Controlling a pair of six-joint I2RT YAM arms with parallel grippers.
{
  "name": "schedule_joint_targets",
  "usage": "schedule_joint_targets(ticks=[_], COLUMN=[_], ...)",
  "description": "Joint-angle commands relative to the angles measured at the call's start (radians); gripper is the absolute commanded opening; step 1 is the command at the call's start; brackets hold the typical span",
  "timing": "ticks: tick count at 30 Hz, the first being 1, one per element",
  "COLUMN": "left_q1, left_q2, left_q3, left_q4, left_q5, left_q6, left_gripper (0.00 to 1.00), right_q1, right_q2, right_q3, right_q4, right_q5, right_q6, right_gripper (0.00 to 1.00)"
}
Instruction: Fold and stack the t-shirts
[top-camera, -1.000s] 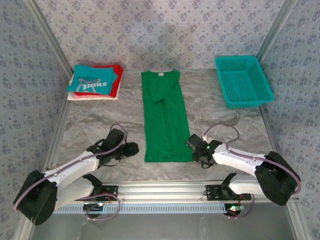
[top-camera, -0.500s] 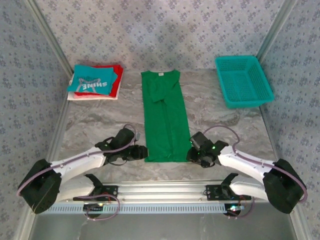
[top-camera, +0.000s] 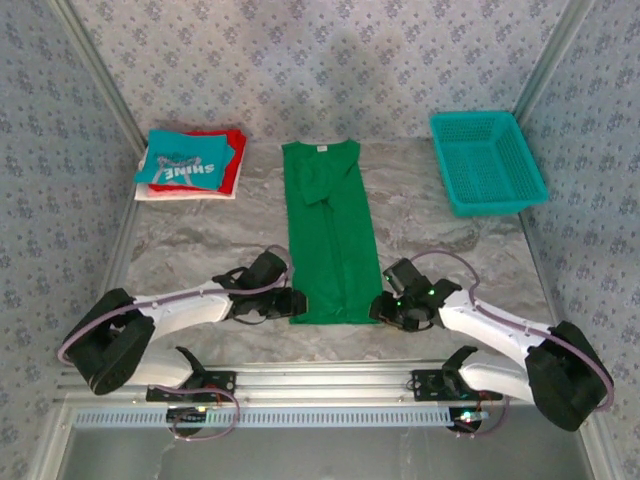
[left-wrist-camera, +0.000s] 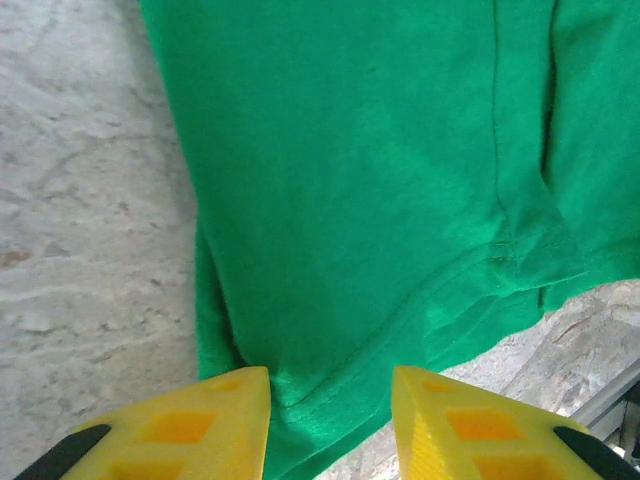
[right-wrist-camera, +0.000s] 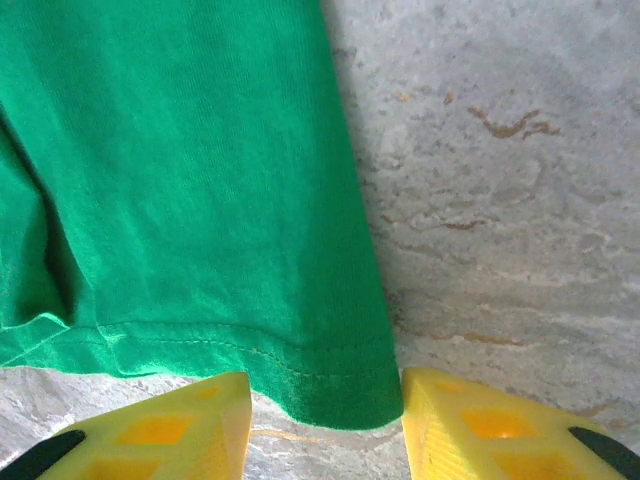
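Stack of folded t-shirts (top-camera: 188, 168) lies at upper left of the top view: teal "SHINE" shirt (top-camera: 190, 160) uppermost, red shirt (top-camera: 235, 158) beneath, white shirt (top-camera: 150, 193) showing at the lower edge. Left end effector (top-camera: 292, 303) sits low over the bench (top-camera: 200, 250) at the green t-shirt's (top-camera: 328, 235) lower left corner. In the left wrist view its 2 yellow fingers (left-wrist-camera: 215, 420) stand apart, astride the hem, not clamped. Green t-shirt lies flat at centre frame, folded into a long strip, collar toward the top. Right end effector (top-camera: 380, 308) sits at the lower right corner, its 2 fingers (right-wrist-camera: 470, 425) likewise apart with the hem corner between them. Teal basket (top-camera: 487, 165) stands at upper right, well apart from the shirt.
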Motion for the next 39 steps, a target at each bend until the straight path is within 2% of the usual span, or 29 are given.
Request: schedule_joint_targets(ticks=[1, 12, 22, 30, 33, 39], left_q1=[-0.010, -0.011, -0.015, -0.015, -0.014, -0.002], left_q2=[0.024, -0.052, 0.045, 0.075, 0.068, 0.015], left_q3=[0.019, 0.002, 0.024, 0.010, 0.000, -0.013], left_q4=[0.004, -0.116, -0.032, 0.008, 0.008, -0.010], left_q5=[0.008, -0.079, -0.034, -0.041, -0.055, -0.074], left_q6=[-0.012, -0.033, -0.004, -0.002, -0.005, -0.013], left_gripper=[0.36, 0.37, 0.37, 0.16, 0.03, 0.00], right_q1=[-0.017, -0.052, -0.057, -0.066, -0.070, -0.101], right_q2=[-0.016, -0.069, -0.011, 0.060, 0.044, 0.054], right_q3=[0.005, 0.036, 0.065, 0.072, 0.067, 0.040], right_q4=[0.002, -0.051, 0.017, 0.048, 0.024, 0.034], right_q5=[-0.017, 0.000, 0.019, 0.016, 0.030, -0.012], right_q6=[-0.029, -0.056, -0.081, -0.087, -0.084, -0.079], right_gripper=[0.45, 0.45, 0.45, 0.44, 0.45, 0.45])
